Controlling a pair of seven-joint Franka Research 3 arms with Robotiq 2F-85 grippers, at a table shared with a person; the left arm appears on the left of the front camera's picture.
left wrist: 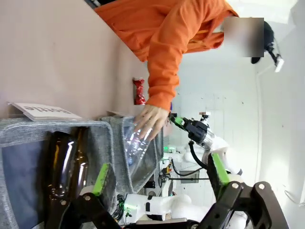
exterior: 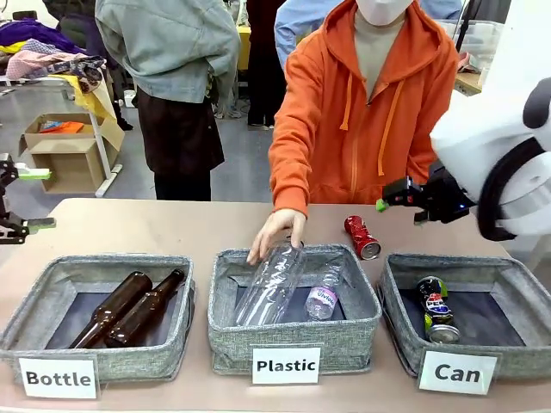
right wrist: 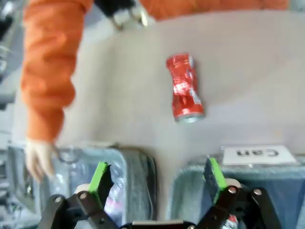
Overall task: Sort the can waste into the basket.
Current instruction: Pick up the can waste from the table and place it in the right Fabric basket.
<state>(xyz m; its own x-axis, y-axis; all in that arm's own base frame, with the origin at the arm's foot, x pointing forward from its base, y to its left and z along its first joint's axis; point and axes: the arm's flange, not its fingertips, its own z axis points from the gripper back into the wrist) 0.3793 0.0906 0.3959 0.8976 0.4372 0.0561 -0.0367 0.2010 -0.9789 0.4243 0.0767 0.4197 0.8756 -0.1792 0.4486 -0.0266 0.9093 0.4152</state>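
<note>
Past the Can basket (exterior: 516, 366), the right end effector (exterior: 400, 211) hovers wide open, empty, near the red can (exterior: 362, 237)

Red can (exterior: 362, 237) on table (exterior: 155, 228) behind basket (exterior: 394, 303)

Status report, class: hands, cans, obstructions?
Left hand, right hand open, empty. Pepsi can in Can basket; red can on table. Person's hand on plastic bottle.
</note>
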